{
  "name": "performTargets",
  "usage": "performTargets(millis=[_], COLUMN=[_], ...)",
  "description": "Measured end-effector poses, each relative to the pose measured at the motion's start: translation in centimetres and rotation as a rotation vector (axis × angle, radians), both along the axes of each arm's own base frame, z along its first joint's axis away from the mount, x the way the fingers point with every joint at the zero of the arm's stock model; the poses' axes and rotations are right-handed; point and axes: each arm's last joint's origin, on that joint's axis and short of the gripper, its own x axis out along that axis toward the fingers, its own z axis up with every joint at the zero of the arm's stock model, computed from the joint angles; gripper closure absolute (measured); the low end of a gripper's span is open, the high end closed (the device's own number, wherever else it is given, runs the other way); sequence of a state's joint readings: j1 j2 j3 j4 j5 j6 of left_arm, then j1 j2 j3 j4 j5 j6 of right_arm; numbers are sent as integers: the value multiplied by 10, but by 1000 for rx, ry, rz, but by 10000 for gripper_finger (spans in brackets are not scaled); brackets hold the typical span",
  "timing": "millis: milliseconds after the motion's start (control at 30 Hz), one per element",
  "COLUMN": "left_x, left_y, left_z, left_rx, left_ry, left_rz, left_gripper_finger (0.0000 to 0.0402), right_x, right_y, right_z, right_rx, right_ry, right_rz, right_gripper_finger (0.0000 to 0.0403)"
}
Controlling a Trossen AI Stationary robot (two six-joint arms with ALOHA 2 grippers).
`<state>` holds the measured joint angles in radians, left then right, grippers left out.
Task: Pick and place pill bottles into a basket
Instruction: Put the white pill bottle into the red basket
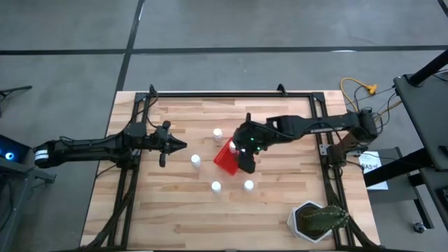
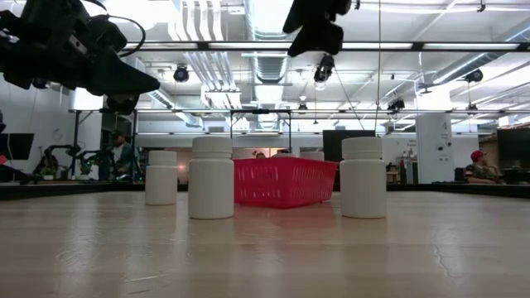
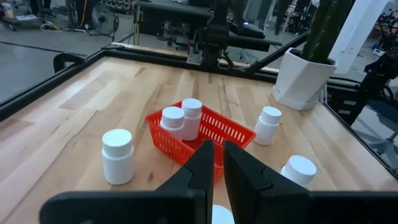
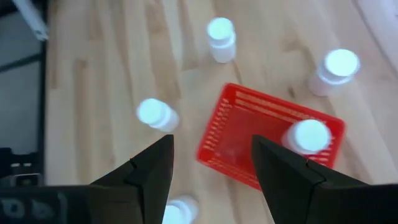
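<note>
Red basket (image 4: 261, 140) directly below released right tool (image 4: 211, 168), left tool (image 3: 214, 163) clenched, empty.

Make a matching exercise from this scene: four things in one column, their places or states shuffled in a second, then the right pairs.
Things:
1. red basket
2. left end effector
3. right end effector
4. potted plant

Places or states:
A. shut and empty, over the left part of the table
B. at the table's corner on the right arm's side, away from the bottles
C. holds two pill bottles
D. open and empty, above the basket

Pairs: 1-C, 2-A, 3-D, 4-B
</note>
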<state>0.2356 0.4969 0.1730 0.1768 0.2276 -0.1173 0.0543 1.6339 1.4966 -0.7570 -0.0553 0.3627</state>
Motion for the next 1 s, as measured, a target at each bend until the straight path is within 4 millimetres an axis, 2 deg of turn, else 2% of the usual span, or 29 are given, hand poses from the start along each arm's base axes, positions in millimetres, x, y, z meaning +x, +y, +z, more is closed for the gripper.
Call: performTargets(millis=[100,400,600,1000], left_x=[0,0,1,5], left_y=[0,0,0,1], left_z=[0,1,1,-2], left_rx=[0,-4,-4,-9], left_ry=[0,-6,-10,12], left_rz=[0,1,1,2], left_gripper_finger=[384,384,384,384], right_x=[-6,-14,-16,-17], right_y=[9,26,37,36], right_z=[-4,-33,-34,-35], right_rx=[25,79,72,40], right_ry=[-42,-34,-33,-25], right_rz=[2,1,27,9], right_gripper_finger=[199,199,199,199])
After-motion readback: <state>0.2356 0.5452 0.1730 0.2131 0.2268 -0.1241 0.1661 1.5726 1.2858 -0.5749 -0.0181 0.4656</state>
